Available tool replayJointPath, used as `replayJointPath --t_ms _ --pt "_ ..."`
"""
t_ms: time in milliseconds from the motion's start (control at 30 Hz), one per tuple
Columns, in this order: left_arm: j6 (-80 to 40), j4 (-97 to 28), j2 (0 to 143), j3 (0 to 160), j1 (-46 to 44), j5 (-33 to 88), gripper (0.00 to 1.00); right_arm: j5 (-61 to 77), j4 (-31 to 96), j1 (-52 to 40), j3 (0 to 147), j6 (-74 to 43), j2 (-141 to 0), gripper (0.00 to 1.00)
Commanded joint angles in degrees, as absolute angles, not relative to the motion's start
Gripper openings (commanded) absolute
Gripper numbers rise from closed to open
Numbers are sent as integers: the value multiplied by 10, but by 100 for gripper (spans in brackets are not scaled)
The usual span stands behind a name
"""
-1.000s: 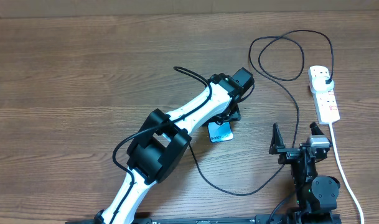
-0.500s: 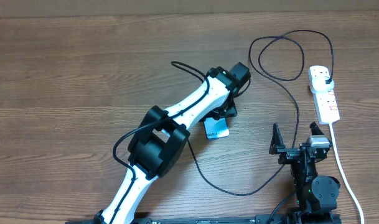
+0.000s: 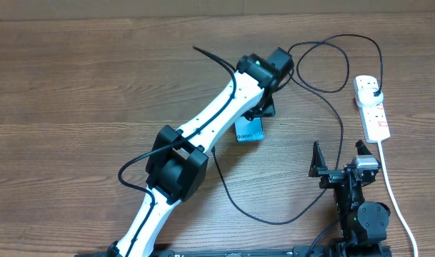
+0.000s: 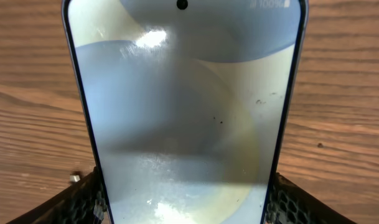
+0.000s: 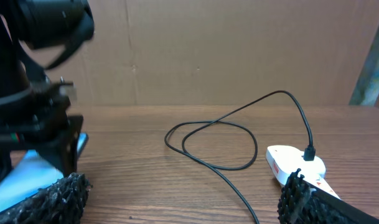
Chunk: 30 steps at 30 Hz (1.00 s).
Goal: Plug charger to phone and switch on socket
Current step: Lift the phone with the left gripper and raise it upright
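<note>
My left gripper (image 3: 258, 118) is shut on the phone (image 3: 249, 130), which has a light blue-white screen with "Galaxy" text and fills the left wrist view (image 4: 183, 112) between the two fingers. The black charger cable (image 3: 338, 135) loops on the table from its plug in the white socket (image 3: 371, 107) at the right, then runs down and left under my left arm. Its connector tip is hidden. My right gripper (image 3: 338, 160) is open and empty near the front edge, below the socket. In the right wrist view the cable (image 5: 220, 146) and socket (image 5: 295, 165) lie ahead.
The socket's thick white cord (image 3: 396, 200) runs down the right side past my right arm. A brown cardboard wall (image 5: 208, 50) stands behind the wooden table (image 3: 96, 93).
My left gripper has carried the phone up and slightly toward the back of the table. The right arm has not moved.
</note>
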<state>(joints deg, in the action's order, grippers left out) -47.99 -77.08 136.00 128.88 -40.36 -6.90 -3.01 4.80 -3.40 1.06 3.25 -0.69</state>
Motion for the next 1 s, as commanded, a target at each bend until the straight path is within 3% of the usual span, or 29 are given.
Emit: replayJointPath --t_ms 0,133,167,533,967 --pt "-455 -799 1359 1332 -378 -84 27 -34 47 -32 6 32 -6 100" --pt "-420 -840 1359 1340 -338 -15 5 -34 47 -32 6 32 -6 100" --pt "-412 -849 1359 1340 -327 4 4 -34 47 -32 6 32 -6 100" --pt "-260 -909 1359 1340 -203 260 4 -34 47 -32 6 32 -6 100" --pt "-240 -946 1359 1340 -114 422 4 -34 47 -32 6 32 -6 100"
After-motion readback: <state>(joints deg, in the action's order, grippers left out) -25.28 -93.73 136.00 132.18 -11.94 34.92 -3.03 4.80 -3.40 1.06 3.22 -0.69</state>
